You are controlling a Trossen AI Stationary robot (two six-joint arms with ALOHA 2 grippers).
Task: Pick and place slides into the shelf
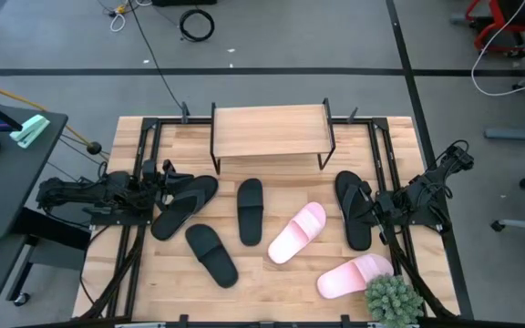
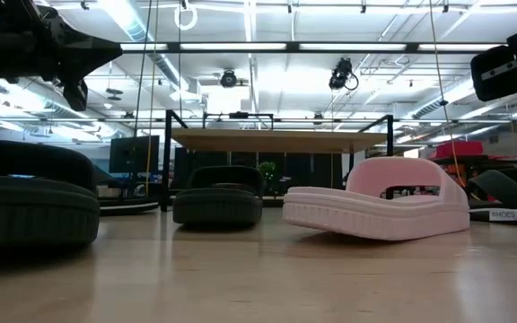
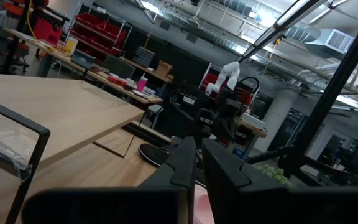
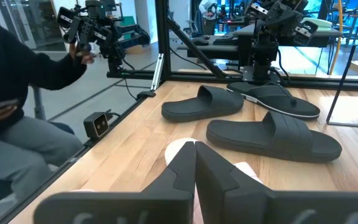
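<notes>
Waiting at the tabletop's (image 1: 272,273) edges with my left tool (image 3: 197,163) and right tool (image 4: 196,163) both pinched closed on nothing, I am judging that no slide has been placed: all four slides (image 1: 250,210) are lying before the bare shelf (image 1: 270,130), so one tool needs opening over the nearest slide.

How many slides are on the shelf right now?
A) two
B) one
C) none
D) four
C: in the high view the shelf has a bare plank top, and all four slides, such as the black one and the pink one, lie on the table in front of it.
</notes>
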